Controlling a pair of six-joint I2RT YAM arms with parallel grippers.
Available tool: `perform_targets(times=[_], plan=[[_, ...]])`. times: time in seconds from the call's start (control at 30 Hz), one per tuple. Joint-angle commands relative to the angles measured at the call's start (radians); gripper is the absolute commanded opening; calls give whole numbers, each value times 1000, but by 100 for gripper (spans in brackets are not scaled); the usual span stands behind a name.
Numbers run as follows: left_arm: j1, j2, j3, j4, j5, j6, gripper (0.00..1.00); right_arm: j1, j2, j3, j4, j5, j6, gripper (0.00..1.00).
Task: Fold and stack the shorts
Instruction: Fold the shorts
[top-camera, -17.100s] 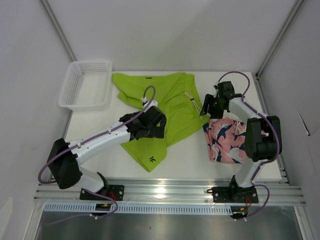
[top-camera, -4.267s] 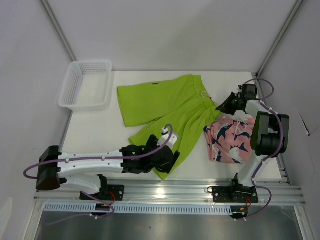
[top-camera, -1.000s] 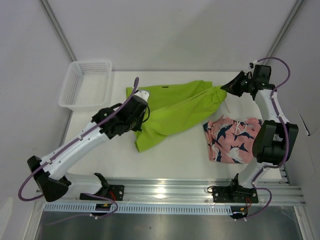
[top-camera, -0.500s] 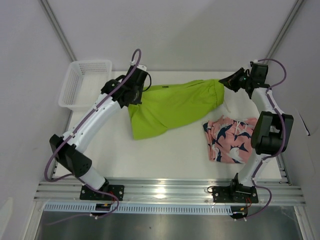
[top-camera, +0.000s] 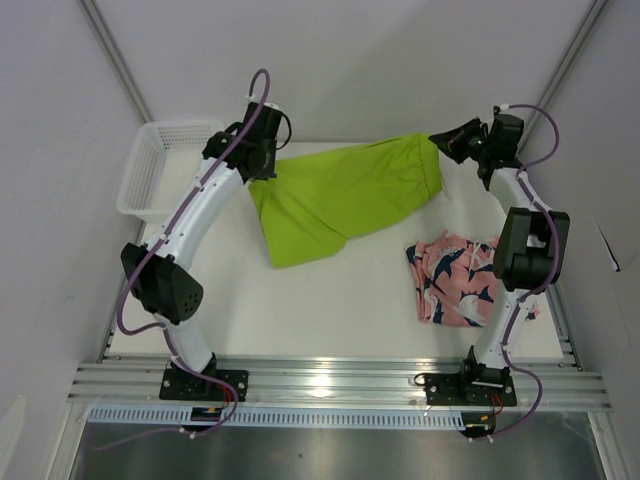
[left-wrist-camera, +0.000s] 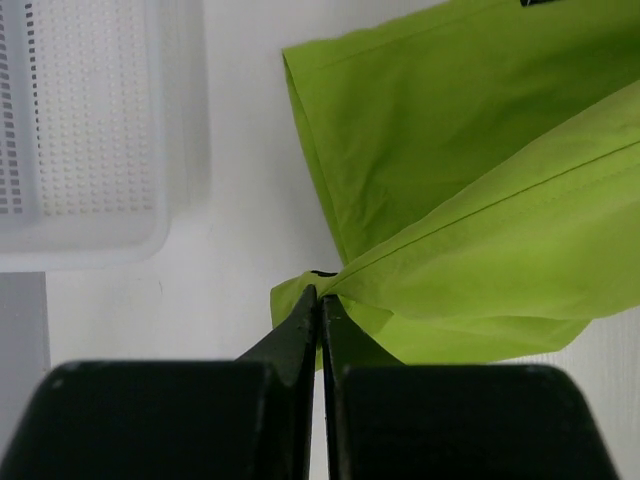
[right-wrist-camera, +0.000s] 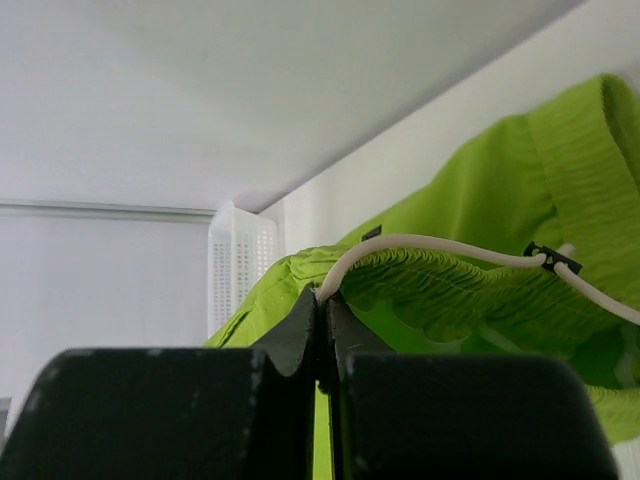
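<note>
At the lower right of the top view, the coral-pink shorts (top-camera: 455, 280) lie bunched on the white worktop (top-camera: 330, 310), just beside the right arm and gripped by neither claw. Farther up, across the middle of the frame, the lime-green shorts (top-camera: 340, 200) hang stretched between the two claws, and their lower end sags toward the worktop at centre left. The left claw (top-camera: 266, 170), upper left of centre, is pinched tight on an edge of the green cloth. Its wrist view shows the fingertips meeting with a fold squeezed between them. The right claw (top-camera: 434, 139), at the upper right, is likewise clamped closed on the gathered waistband, and its wrist view shows the white drawstring (right-wrist-camera: 440, 247) looping just past the tips. Farthest back, at the upper left, a white mesh basket (top-camera: 135, 190) sits beside the left arm, apart from the cloth
</note>
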Motion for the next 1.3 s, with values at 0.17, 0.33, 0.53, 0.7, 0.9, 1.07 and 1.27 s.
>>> perform_targets(times=[0.17,0.33,0.53,0.7,0.9,1.07,1.27], plan=[[90,97,123,96,44,71,0,31,158,171,215,29,74,0],[121,199,142,116,60,78,0,55,302,312,255,26,91,0],[168,306,139,185,55,69,0,73,479,473,304,32,115,0],[202,346,150,271,60,68,0,86,552,541,390,83,112,3],[221,396,189,315,9,71,51,84,655,714,361,97,84,87],[227,351,216,311,64,48,85,66,512,606,271,93,-61,93],[218,239,125,341,133,34,89,43,318,353,68,123,-282,93]])
